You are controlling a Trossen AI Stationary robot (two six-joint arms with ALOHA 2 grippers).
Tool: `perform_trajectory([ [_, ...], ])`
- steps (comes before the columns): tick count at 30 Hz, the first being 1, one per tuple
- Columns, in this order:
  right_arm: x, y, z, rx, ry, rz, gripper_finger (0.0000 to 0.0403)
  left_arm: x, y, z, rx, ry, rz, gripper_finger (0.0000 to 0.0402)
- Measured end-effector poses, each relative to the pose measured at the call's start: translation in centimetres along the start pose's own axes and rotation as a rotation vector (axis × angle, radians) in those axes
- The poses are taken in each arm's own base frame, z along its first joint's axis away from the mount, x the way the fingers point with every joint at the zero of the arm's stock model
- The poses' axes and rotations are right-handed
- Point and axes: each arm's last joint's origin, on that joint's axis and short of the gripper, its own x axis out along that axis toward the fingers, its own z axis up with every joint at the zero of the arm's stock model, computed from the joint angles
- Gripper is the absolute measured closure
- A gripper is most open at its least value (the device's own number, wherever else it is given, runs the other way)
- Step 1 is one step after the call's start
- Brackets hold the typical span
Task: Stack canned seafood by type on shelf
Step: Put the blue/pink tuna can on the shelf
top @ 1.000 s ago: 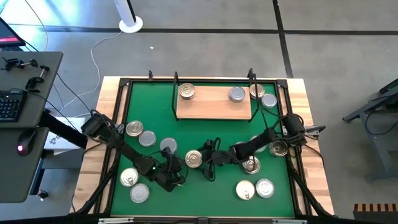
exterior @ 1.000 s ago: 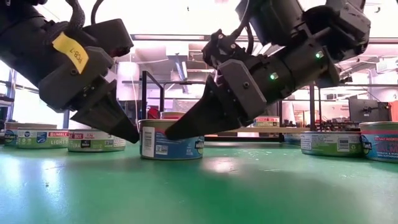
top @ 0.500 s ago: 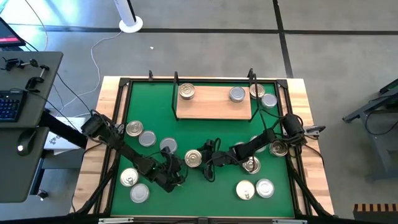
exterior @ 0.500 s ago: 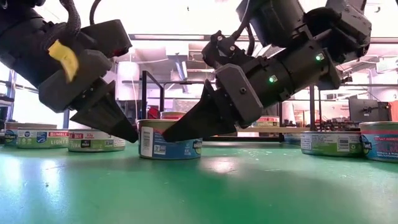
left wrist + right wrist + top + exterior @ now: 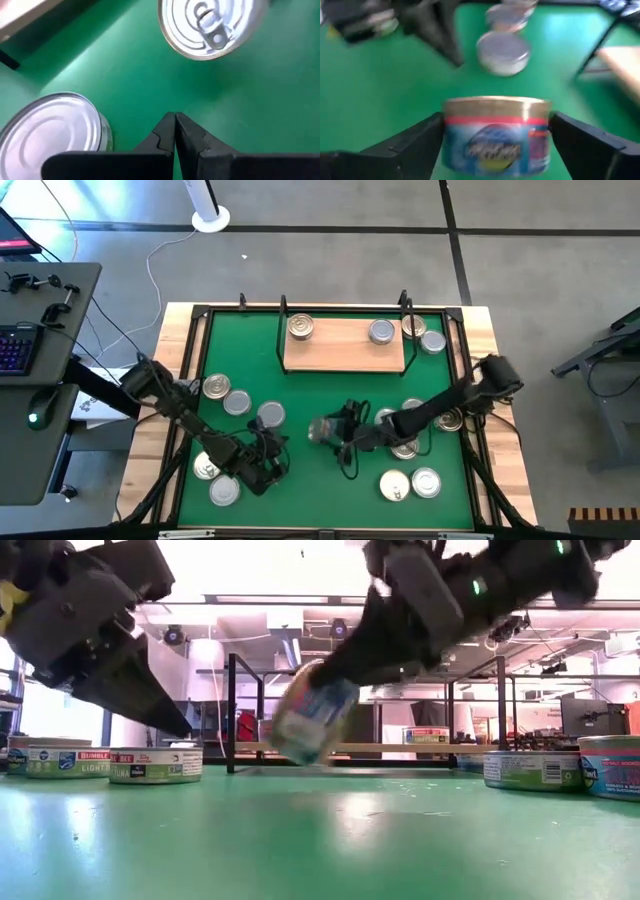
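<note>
- One tin is up off the green mat right now, pinched between the fingers of the right gripper and tilted over in the low view. Looks to me like the carry step, pick done, placing not yet.
- From the right wrist view, the gripper's two fingers are spread wide, one on each side of the tin's wall, clamping it across its width. Gold-tinted rim on top, blue and red label facing the camera.
- From above, that gripper sits about mid-mat, near the front half, well short of the shelf.
- Shelf is the tan board at the back of the mat. It's got a gold-lidded tin at its left end and a silver-lidded one toward its right, well apart.
- My guess for the next move: swing the held tin back toward the shelf and set it on top of the gold one, since the rim looks gold. It needs levelling first, or it'll land on an edge and slide off.
- Left gripper is pressed shut, holding nothing, hanging low over the mat at front left, with a silver tin just beside it and a pull-tab one farther out.
- Plenty of loose tins are scattered on the mat both sides, so lots left to sort.
</note>
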Motion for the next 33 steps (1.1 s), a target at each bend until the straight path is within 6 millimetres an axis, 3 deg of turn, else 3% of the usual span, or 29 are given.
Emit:
perform_trajectory([
  [4,-0.9,-3.7,2.7,0.027,-0.015,-0.109,0.0073,-0.2,0.0,-0.1,0.005,-0.024,0.009,0.0401],
  [9,-0.9,-7.0,3.9,0.033,0.017,-0.023,0.0096,-0.1,-0.1,-0.1,0.001,-0.048,0.018,0.0401],
  [16,-2.1,-7.2,3.9,-0.011,0.082,-0.009,0.0098,0.1,-0.2,0.3,0.0,-0.081,0.017,0.0401],
  [23,-0.1,-7.6,0.9,0.066,0.274,-0.021,0.0097,1.3,-0.3,1.8,0.038,-0.115,0.012,0.0401],
  [33,-1.6,-2.8,-0.4,0.127,0.339,0.195,0.0096,1.6,-0.5,2.2,0.063,-0.129,-0.007,0.0401],
])
